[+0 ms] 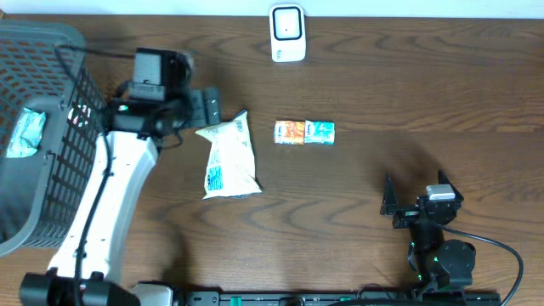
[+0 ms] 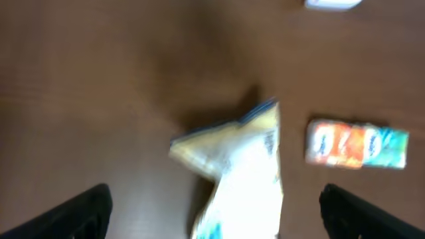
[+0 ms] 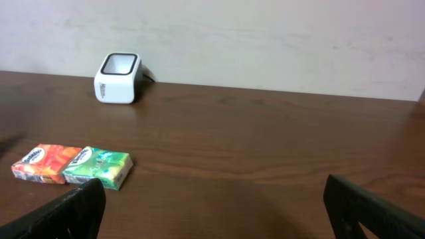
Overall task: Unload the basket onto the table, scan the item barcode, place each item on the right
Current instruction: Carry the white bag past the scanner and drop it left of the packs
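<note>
Left hand (image 2: 222, 211) spread open above the crinkled white-and-yellow snack bag (image 1: 229, 157) on the brown wooden counter (image 1: 382, 76); right hand (image 3: 212, 209) open, empty

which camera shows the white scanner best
Right wrist view: the scanner sits whole and sharp, window and side both visible. Overhead also shows it whole, but small and only from above. Left wrist catches just a blurred white sliver at the top edge.
</note>
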